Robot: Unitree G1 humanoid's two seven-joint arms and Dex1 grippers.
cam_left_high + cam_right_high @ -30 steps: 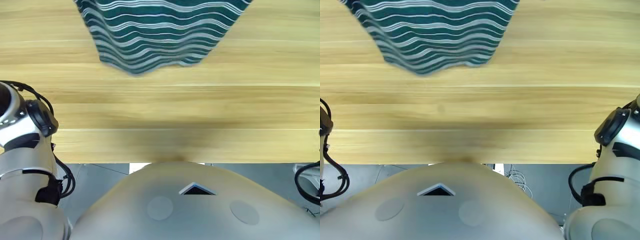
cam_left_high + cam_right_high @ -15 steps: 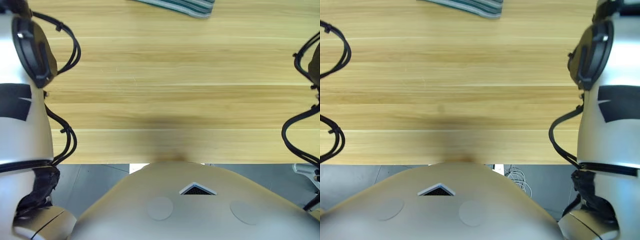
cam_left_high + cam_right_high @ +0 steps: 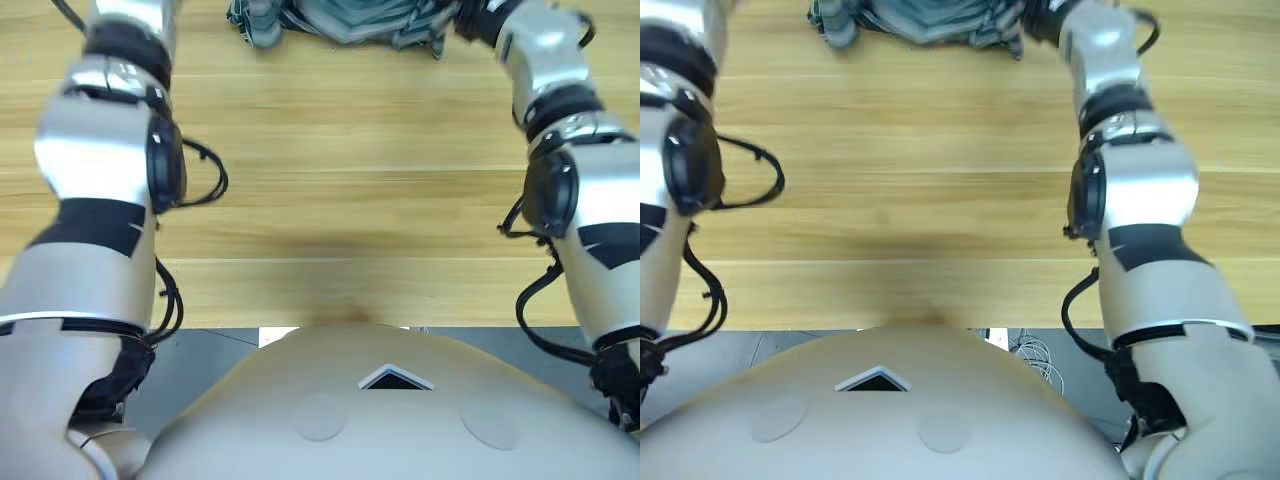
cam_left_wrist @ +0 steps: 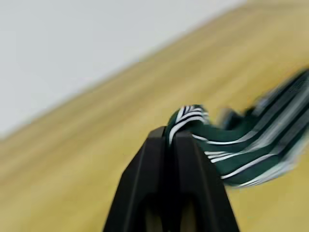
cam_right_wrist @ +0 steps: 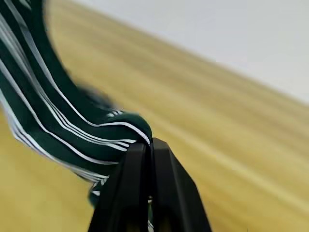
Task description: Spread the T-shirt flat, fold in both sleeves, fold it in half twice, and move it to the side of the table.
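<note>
Since 1 s ago both arms have swung down and out over the bench (image 3: 340, 200). The T-shirt (image 3: 335, 18), then a broad striped panel, is now a crumpled bundle strung between them.

Left end effector (image 4: 170, 137): clenched on a fold of green-and-white striped cloth, fabric pinched right at the tips. The rest of the shirt trails off from there toward the other arm.

Right end effector (image 5: 147, 145): same story, clamped on a striped fold, w/ cloth running away from its tips toward the left arm.

So the shirt sits between the two end effectors. Its long axis runs from one to the other, slack and gathered in the middle (which part each one holds, hem, shoulder or sleeve, I can't tell). Whether the bundle rests on the bench or hangs just above it isn't clear.

Judgement: this is step one, the spreading, not yet done. Neither arm is nearer, as both already have cloth. The next move prob. turns on laying the shirt down on the bench and letting go. The shirt would then lie on the bare wood on the far side of both grips.
</note>
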